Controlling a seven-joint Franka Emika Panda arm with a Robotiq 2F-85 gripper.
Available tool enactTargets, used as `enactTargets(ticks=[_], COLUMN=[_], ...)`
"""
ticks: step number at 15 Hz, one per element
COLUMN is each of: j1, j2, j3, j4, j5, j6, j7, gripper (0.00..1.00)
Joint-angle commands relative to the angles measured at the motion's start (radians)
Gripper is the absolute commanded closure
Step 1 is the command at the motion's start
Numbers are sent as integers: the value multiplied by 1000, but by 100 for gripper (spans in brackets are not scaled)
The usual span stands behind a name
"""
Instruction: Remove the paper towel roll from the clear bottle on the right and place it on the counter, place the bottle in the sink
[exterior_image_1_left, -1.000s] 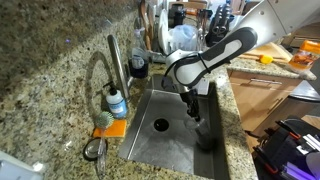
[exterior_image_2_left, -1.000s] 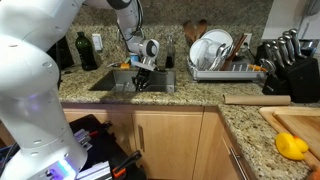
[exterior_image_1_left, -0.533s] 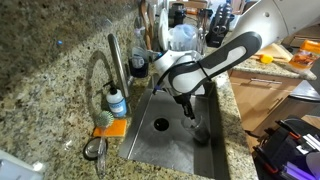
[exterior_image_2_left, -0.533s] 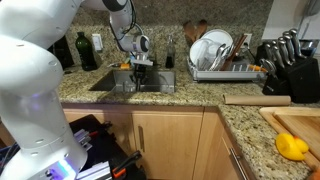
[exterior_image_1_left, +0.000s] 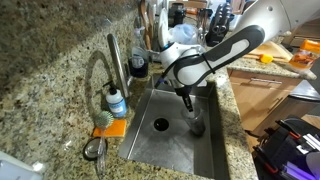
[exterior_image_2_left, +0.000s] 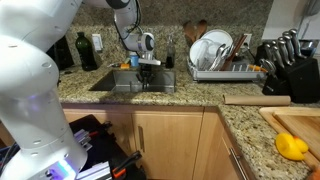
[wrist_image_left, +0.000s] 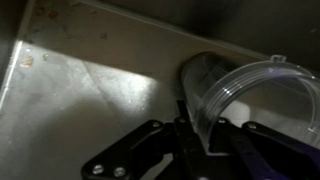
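My gripper reaches down into the sink, a steel basin with a round dark drain. It also shows over the basin in an exterior view. In the wrist view the fingers pinch the wall at the open rim of the clear bottle. The bottle hangs below the fingers, close to the sink floor. The speckled granite counter surrounds the sink. No plump white paper towel roll is in view.
A faucet, a small blue-label bottle and an orange sponge stand beside the sink. A dish rack, a knife block, a tan slim cylinder and a rubber duck are on the counter.
The gripper has shifted a little sideways and risen slightly inside the sink. The clear bottle has stayed under the fingers.
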Motion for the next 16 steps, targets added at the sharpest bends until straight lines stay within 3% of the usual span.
enactTargets(ticks=[1,5,9,12,14,15,16], j1=[18,-21,-106,-195,-278,-174,-204], j2=[-42,-75,-128,-175,-171,-131,-133], j3=[-23,-9,27,82,146,62,84], j4=[-42,-103,-211,-317,-341,-264,-282], j5=[-126,-199,-127,-26,126,53,103], j6=[106,279,469,590,551,550,550], j7=[-52,-124,-260,-423,-559,-465,-518], gripper=[96,96,96,96,96,84,84])
